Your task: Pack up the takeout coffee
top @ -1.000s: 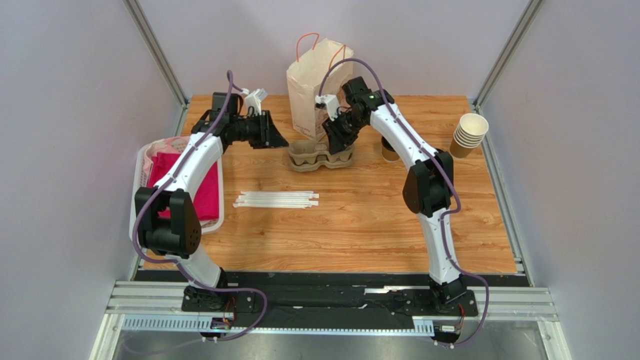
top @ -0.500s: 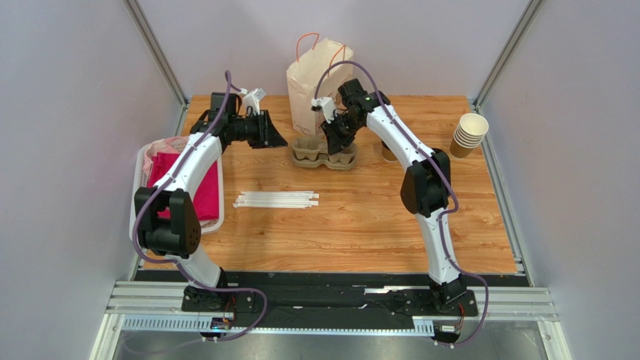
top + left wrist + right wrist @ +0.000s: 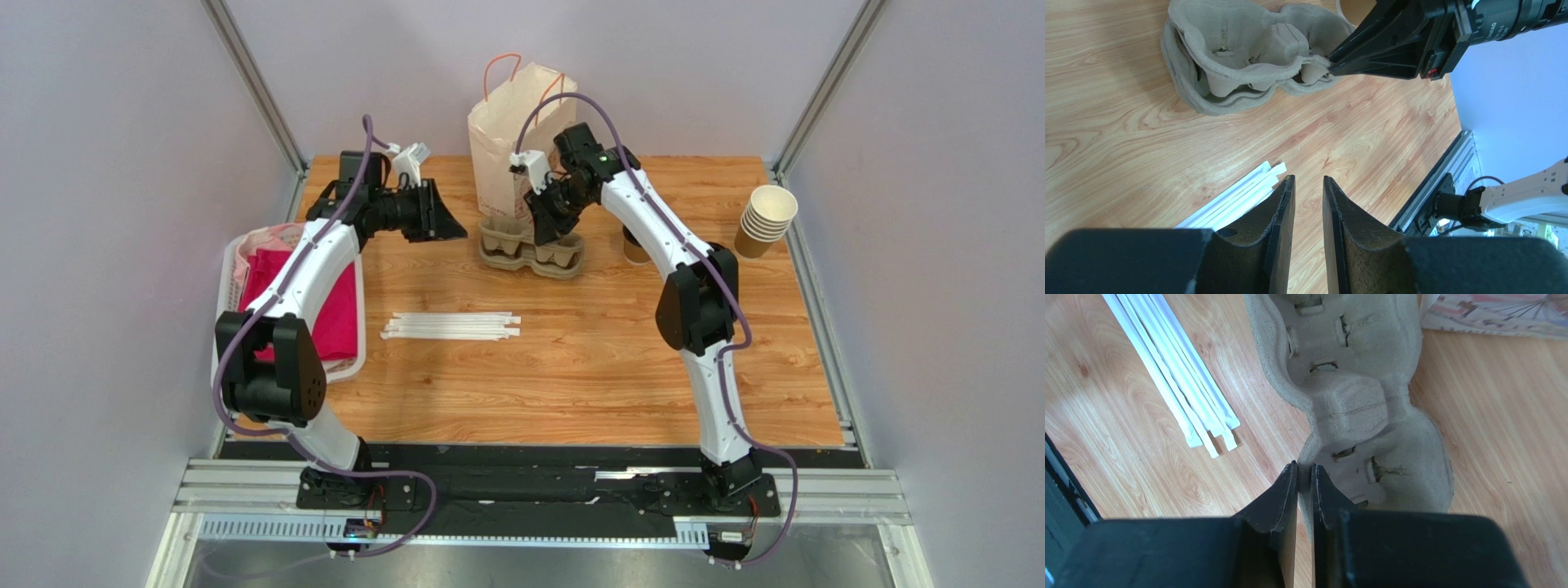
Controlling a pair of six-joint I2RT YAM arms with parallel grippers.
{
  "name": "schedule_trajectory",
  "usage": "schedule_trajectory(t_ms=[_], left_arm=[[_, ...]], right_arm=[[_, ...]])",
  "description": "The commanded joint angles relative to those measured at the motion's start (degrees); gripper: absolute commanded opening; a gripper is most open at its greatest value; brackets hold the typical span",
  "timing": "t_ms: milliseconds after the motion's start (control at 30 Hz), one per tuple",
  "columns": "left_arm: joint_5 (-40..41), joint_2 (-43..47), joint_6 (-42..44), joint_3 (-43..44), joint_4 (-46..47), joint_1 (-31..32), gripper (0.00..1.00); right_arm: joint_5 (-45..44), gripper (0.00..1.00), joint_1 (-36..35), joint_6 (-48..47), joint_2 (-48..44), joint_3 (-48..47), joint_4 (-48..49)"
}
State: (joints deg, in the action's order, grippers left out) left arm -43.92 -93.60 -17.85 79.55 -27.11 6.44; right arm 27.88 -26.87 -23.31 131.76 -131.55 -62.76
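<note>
Right now: clamps the right gripper [image 3: 1304,470] shut on the thin rim of the moulded grey-brown pulp cup carrier [image 3: 1352,407], pinching at the waist between two cup wells. Holds the left gripper [image 3: 1308,181] off to the carrier's left, above bare wood, jaws a narrow slit apart, nothing between them. Leaves the takeout coffee [image 3: 634,250], a small tan-brown paper cup, standing on the wooden table [image 3: 589,355] just right of the carrier, largely hidden behind the right arm, with no gripper on it. Keeps the tall brown paper bag with orange handles [image 3: 509,123] upright right behind the carrier; touching or not, cannot tell. Shows white wrapped straws [image 3: 451,326] lying nearer the bases, stacked lidless cream paper cups [image 3: 767,218] far right, a white basket [image 3: 231,263] with pink cloth [image 3: 334,312] far left.
</note>
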Motion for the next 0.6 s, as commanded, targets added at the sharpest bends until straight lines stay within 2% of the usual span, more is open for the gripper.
schedule_trajectory(t_ms=[0, 167, 367, 567], left_arm=[[-1.43, 3.77, -0.17, -1.24, 2.50, -0.37, 0.31], [-1.26, 4.39, -5.42, -4.22, 8.38, -0.37, 0.32], [0.41, 2.73, -13.87, -5.63, 15.94, 0.24, 0.41], [4.10, -0.61, -16.69, -3.97, 19.81, 3.75, 0.46]], right_arm=[[-0.45, 0.00, -0.46, 2.57, -7.39, 0.68, 6.42], [-2.39, 0.00, -0.28, 4.41, -10.29, 4.44, 10.81], [-3.36, 0.00, -0.29, 8.72, -13.02, 7.61, 14.68], [-3.71, 0.00, -0.37, 9.07, -15.04, 14.12, 18.55]])
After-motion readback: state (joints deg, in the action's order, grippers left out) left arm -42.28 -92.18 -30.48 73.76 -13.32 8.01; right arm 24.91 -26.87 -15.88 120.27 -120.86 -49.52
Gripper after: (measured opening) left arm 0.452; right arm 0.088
